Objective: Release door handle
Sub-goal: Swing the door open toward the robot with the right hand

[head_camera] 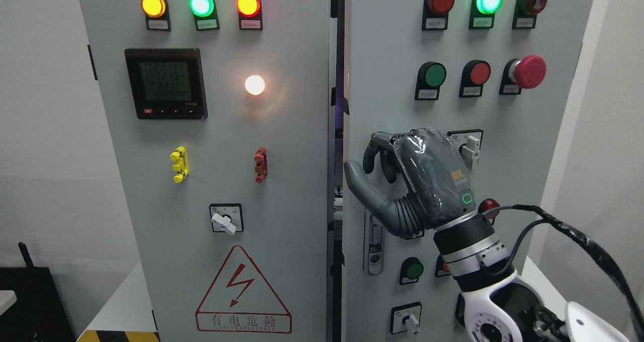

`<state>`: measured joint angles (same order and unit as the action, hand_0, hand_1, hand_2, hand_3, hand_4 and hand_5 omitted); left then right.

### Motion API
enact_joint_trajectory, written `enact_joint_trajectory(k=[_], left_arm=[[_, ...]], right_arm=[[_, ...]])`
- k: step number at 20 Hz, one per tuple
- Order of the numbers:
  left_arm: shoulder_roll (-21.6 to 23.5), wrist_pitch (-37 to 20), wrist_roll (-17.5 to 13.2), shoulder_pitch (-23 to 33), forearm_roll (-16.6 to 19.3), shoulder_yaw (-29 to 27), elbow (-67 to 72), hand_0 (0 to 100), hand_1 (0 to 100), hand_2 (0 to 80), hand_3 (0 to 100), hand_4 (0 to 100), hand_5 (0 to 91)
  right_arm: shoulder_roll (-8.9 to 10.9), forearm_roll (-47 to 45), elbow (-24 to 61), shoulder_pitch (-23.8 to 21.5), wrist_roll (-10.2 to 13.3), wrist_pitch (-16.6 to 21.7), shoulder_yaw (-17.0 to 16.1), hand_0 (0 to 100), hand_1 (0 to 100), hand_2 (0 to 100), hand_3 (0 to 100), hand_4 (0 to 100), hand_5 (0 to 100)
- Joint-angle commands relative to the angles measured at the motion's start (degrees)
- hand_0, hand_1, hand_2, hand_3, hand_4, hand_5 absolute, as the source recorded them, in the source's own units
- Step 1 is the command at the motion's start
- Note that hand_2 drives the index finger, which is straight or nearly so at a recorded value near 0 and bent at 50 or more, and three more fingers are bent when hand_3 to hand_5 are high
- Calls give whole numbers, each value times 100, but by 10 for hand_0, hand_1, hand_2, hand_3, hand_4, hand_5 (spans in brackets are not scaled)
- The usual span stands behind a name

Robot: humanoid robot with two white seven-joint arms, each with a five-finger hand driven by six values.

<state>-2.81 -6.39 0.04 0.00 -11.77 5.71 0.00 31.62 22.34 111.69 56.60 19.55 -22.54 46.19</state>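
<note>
The silver door handle (373,242) is a narrow upright plate near the left edge of the right cabinet door (392,55). My right hand (365,170) hovers just above it, in front of the door. Its fingers (378,151) are loosely bent and the thumb (358,180) sticks out to the left; nothing is between them. The hand is clear of the handle, whose upper end is hidden behind the thumb's base. A dark gap (338,131) runs between the two doors. My left arm does not show.
The left door (282,191) carries lit lamps, a meter (166,83), a rotary switch (225,219) and a warning triangle. The right door has push buttons, a red mushroom button (527,72) and rotary switches. A black cable (583,241) loops off my right forearm.
</note>
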Motion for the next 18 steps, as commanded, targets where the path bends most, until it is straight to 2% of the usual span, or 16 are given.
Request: enact_joint_trajectory(k=[1,3,7,9,12,14,18], left_arm=[[0,-3,5,176,0,0,-176,120,389,0,0,0,0],[0,-3,5,176,0,0,-176,120,389,0,0,0,0],[0,-3,5,176,0,0,-176,120,389,0,0,0,0],[0,-3,5,176,0,0,-176,120,389,0,0,0,0],[0,-3,5,176,0,0,-176,120,389,0,0,0,0],[0,-3,5,176,0,0,-176,120,389,0,0,0,0],[0,-3,5,176,0,0,-176,120,389,0,0,0,0]], right_arm=[[-7,445,64,-71,14,152,-277,552,183,674,1000,967,1000],[-7,595,90,-158,14,302,-400,553,184,677,1000,966,1000],[-16,727,239,-343,14,347,-681,555,185,678,1000,964,1000],[-25,876,283,-413,14,521,-839,555,185,696,1000,963,1000],[-77,1131,327,-632,22,917,-1260,551,194,730,1000,962,999],[-139,1246,441,-834,14,970,-1533,548,198,737,1000,962,999],[-139,1352,556,-1046,14,1128,-1999,547,202,744,1000,961,999]])
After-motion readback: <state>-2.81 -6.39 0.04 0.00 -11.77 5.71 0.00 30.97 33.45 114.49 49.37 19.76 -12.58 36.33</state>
